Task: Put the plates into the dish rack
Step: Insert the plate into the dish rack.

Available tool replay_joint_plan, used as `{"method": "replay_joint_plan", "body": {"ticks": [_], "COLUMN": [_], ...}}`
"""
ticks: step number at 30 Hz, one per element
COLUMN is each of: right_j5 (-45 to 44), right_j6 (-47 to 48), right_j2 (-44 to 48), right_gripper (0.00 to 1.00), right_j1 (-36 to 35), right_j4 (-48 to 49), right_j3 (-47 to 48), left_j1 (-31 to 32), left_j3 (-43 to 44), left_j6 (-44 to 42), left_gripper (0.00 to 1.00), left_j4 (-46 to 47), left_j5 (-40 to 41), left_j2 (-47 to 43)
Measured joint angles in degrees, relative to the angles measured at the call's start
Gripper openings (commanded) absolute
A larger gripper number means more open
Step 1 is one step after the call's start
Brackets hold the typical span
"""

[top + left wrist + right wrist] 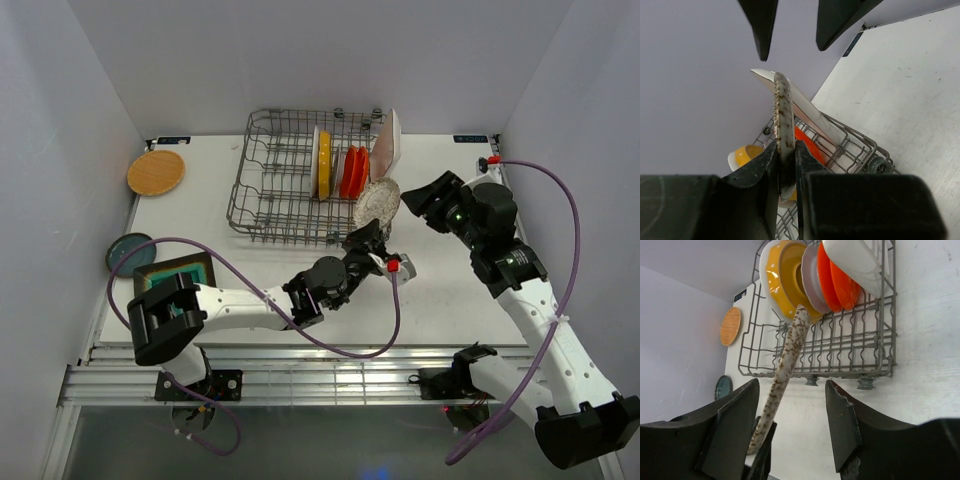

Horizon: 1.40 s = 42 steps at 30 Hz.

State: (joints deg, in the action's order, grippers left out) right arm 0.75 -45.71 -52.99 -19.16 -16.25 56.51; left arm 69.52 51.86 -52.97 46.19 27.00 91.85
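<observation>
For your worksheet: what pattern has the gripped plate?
The plate is cream with brown speckles; right wrist view.

On my right wrist feed, the right gripper has its fingers spread with nothing gripped, and beyond them a speckled plate slants edge-on up toward the dish rack, where the yellow plate, pale grey plate, orange-red plate and white plate stand on edge.

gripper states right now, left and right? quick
Left gripper: closed on the rim of the speckled plate, plate held with its face showing from above.
Right gripper: open, holding nothing.
</observation>
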Motion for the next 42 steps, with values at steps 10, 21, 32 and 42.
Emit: {"method": "replay_joint_plan", "body": {"ticks": [10,21,32,42], "right_j5": [-9.8,-12.0,-12.0,-12.5], "right_j6": [8.4,12.0,13.2,13.5], "right_j2": [12.4,14.5,13.0,14.1], "right_gripper": [0.65,0.65,0.64,0.64], "right_j1": [0.0,0.0,0.0,0.0], "right_j4": [11.7,22.6,28.3,30.4], "right_j3": [-15.1,-29.4,-33.0,-34.3], "left_j1": [-6.2,-36.9,-48.2,-54.4], "left_j3": [0.0,1.4,1.3,1.3], "left_j6": [8.3,40.8,58.6,68.6], "left_gripper": [0.00,0.00,0.00,0.00], "left_j4": [-0.9,-10.2,-10.6,-9.5], "left_j5": [2.0,-10.2,-23.2,-33.3], "left_j2": [-1.6,-16.9,-11.4,-3.3]}}
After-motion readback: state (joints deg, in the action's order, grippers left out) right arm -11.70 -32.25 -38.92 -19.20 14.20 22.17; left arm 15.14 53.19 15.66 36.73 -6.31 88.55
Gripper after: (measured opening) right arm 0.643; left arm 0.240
